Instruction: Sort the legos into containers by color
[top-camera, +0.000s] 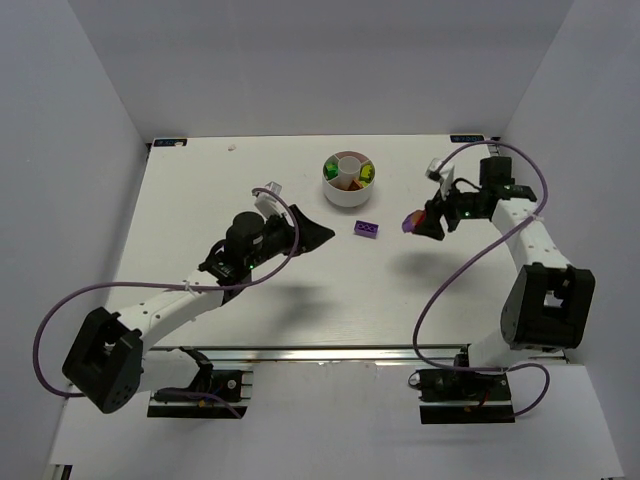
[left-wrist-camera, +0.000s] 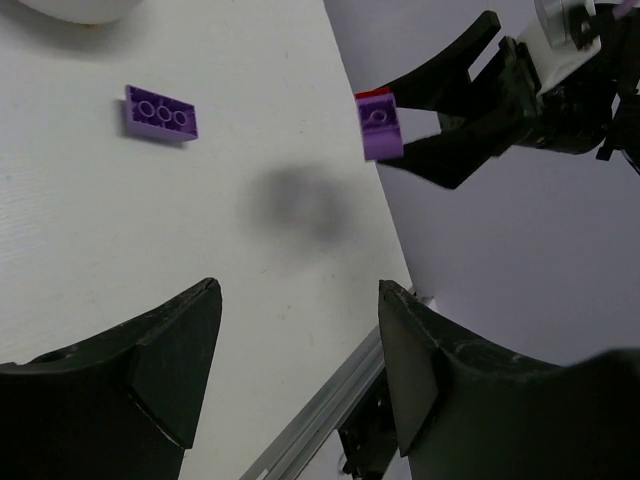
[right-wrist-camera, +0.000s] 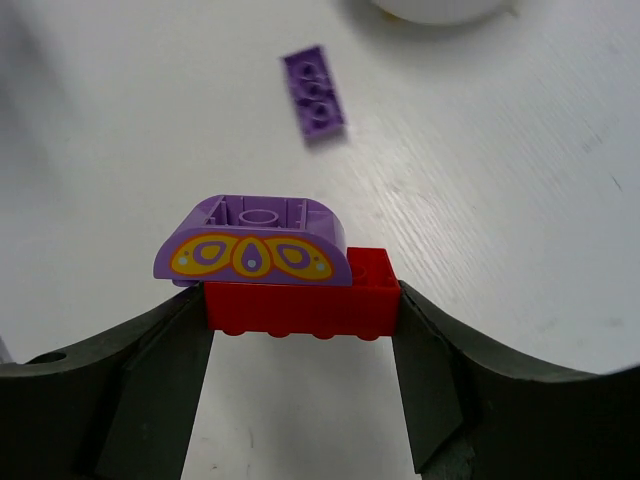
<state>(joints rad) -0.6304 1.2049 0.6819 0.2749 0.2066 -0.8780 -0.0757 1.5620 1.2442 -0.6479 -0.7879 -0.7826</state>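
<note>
Top view: purple plate loose on surface, 5 o'clock of dish.
Left wrist: left claw apart, empty.
Right wrist: right claw clamped on red brick, purple cap stuck on top.
Likely light, rigid, slick; pinch the long sides.

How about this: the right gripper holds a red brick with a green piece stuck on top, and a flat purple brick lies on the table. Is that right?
Not quite. The right wrist view shows the piece on top is purple, not green. The right gripper does hold the red brick, and the flat purple brick lies on the table.
</note>
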